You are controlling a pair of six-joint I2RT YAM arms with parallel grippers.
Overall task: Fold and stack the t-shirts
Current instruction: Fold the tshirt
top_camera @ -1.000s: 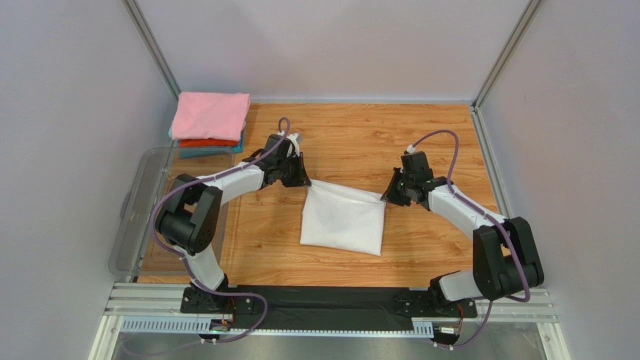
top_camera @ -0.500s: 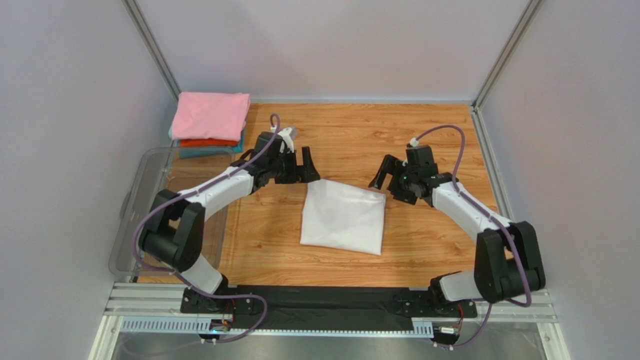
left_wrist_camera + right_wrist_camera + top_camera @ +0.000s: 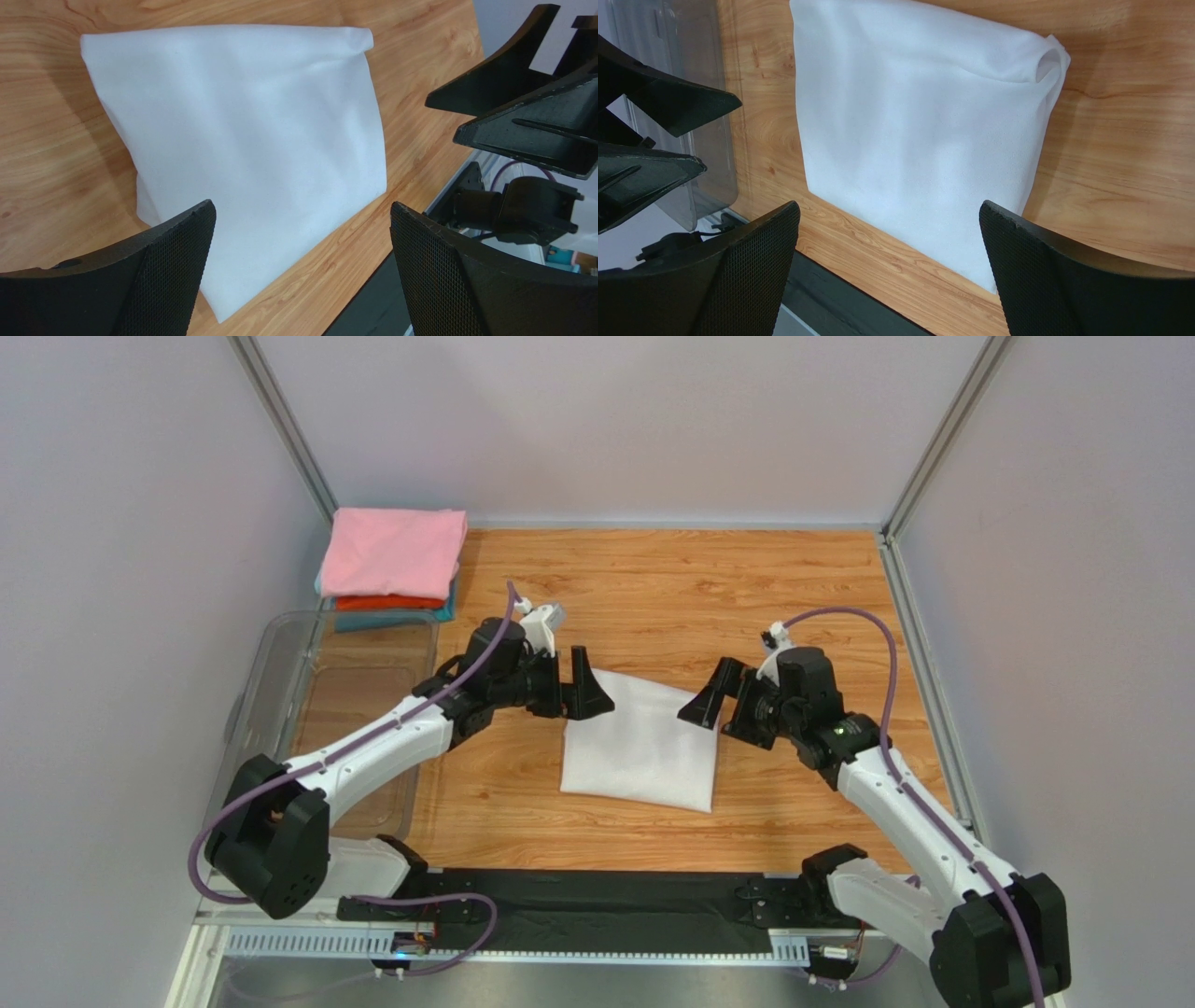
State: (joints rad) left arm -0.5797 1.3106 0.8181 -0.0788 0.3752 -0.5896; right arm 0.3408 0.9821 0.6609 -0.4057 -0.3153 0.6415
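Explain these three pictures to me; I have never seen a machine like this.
Two robot arms are bolted at the near edge of a wooden table. The wide picture looks down from above and behind them. The other two come from a camera on each wrist, so the black fingers at the bottom belong to that arm. A folded white t-shirt lies flat between the arms. The left claw and right claw hover near its far corners, both open, holding nothing. In the far left corner is a stack of folded shirts, pink on top. A clear plastic bin sits at the left.
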